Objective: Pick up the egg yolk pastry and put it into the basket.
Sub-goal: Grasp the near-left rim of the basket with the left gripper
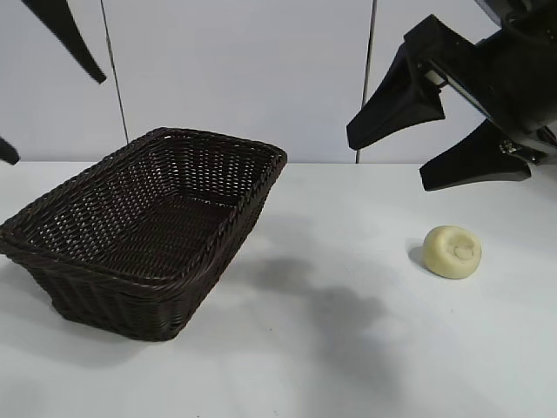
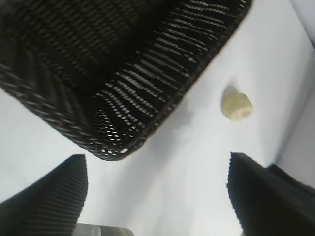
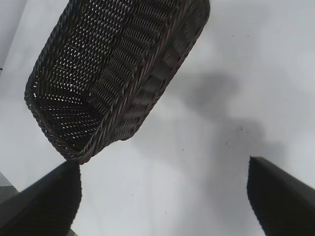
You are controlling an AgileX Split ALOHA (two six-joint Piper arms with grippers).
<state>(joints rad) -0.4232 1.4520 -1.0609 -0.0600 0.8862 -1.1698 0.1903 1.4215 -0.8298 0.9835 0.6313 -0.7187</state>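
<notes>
- The egg yolk pastry [image 1: 452, 252] sits alone on the white bench [image 1: 348, 348], well apart from the basket [image 1: 144, 231], which holds nothing that can be seen; the pick-up is not yet done.
- The right hand [image 1: 439, 144] hangs above the pastry and a little toward the basket side, its fingers spread wide and grasping nothing. It looks the natural one for the pick.
- To do the step well, I judge the right hand should centre over the dome, come straight down so one finger passes each side, and close gently, since the bun looks soft and easily dented.
- The left hand [image 2: 157, 196] hovers over the basket's near corner, released and empty; in the exterior view only dark finger tips show at the top left edge.
- The exterior view alone shows the right hand's place relative to the pastry.
- The left wrist view shows pastry [image 2: 236, 103] and basket rim [image 2: 162, 118] together.
- The right wrist view shows basket [image 3: 118, 73] and bare bench, but no pastry.
</notes>
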